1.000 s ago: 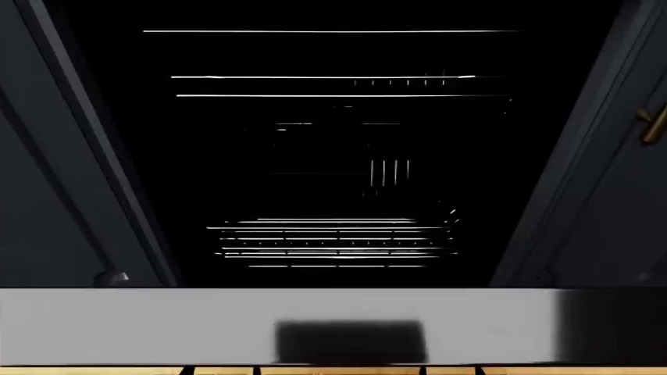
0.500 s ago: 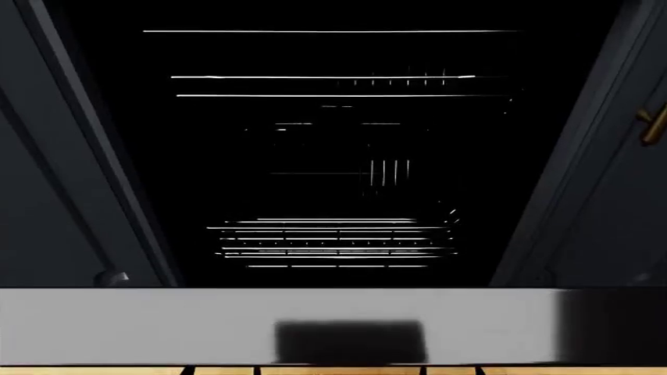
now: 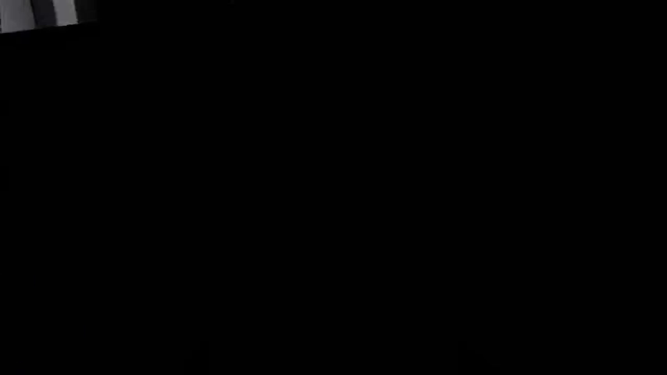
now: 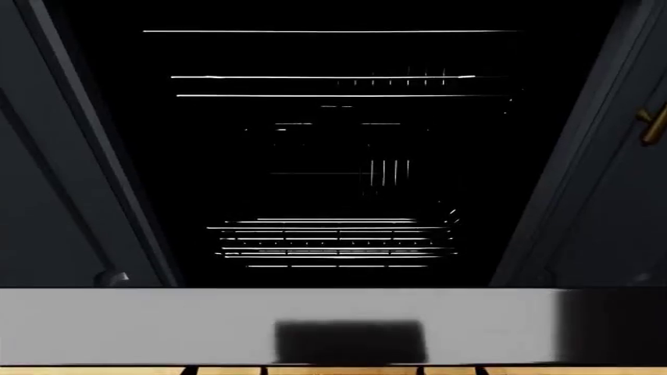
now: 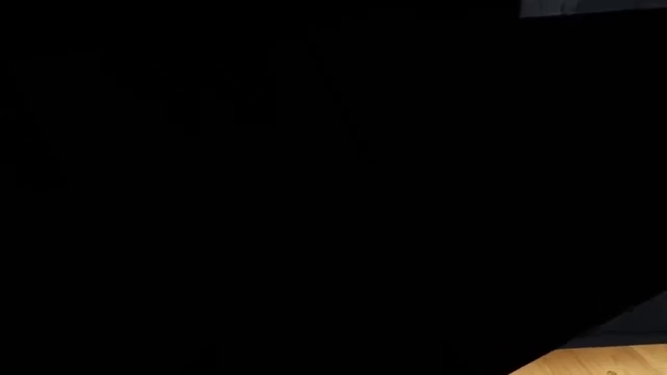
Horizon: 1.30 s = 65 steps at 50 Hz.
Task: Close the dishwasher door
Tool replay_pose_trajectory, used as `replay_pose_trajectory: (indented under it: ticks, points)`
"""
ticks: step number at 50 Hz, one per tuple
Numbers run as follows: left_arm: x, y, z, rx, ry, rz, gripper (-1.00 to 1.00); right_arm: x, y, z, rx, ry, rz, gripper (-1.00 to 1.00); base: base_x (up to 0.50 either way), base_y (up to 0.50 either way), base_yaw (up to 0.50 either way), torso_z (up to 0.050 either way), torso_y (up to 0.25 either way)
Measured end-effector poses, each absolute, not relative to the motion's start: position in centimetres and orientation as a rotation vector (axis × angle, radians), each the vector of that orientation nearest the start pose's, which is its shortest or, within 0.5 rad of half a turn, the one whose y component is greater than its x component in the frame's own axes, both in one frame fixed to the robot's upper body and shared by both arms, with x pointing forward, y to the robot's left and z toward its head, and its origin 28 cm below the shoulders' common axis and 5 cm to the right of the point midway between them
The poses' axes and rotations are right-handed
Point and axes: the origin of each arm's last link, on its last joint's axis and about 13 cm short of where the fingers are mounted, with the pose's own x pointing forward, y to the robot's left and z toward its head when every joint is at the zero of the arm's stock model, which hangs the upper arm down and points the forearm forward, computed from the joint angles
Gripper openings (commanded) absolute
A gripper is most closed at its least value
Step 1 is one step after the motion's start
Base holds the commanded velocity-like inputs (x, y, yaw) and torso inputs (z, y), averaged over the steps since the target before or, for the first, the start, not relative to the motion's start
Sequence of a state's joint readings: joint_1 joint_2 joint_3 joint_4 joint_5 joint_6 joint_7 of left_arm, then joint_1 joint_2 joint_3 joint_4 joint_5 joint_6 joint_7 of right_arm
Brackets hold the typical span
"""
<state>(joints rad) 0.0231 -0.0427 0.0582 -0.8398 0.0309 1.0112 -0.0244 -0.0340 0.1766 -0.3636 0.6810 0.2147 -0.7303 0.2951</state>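
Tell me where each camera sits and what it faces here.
Head view: from the head, looking down into the open dishwasher, wire racks beyond the door's silver-grey edge strip; the dark tips of both grippers just show at the bottom edge.
Left wrist view: almost all black, a grey sliver in one corner; no gripper visible.
Right wrist view: mostly black, wooden floor in a corner; no gripper visible.
Shared: the wooden floor, head and right wrist.

- A kitchen, probably at home.
- An open dishwasher (image 4: pixel 333 156) shows wire racks (image 4: pixel 333 244).
- Dark cabinet doors (image 4: pixel 52 195) flank it.
- Wooden floor (image 5: pixel 604 361) below.
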Motion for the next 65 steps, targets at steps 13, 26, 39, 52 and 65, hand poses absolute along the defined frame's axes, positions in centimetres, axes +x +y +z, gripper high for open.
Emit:
replay_pose_trajectory:
  ticks: [13,26,39,52,65]
  points:
    - [15.1,20.7,-6.2,0.073,-0.183,-0.074,1.0,15.7,-10.0,-6.3,-0.007,0.004,-0.066,1.0,0.0,0.0,0.0,0.0,0.0]
    - [16.3,20.3,-3.2,0.101,-0.233,-0.078,1.0,17.0,-9.5,-4.0,-0.018,-0.035,-0.059,1.0,0.0,0.0,0.0,0.0,0.0]
    - [17.9,19.8,0.3,0.126,-0.276,-0.057,1.0,19.3,-8.9,-0.9,-0.031,-0.082,-0.057,1.0,0.0,0.0,0.0,0.0,0.0]
    - [19.8,19.5,3.4,0.144,-0.3,-0.028,1.0,22.0,-8.5,2.2,-0.035,-0.125,-0.057,1.0,0.0,0.0,0.0,0.0,0.0]
    - [22.9,19.3,6.1,0.151,-0.311,-0.009,1.0,25.2,-8.2,4.9,-0.039,-0.146,-0.056,1.0,0.0,0.0,0.0,0.0,0.0]
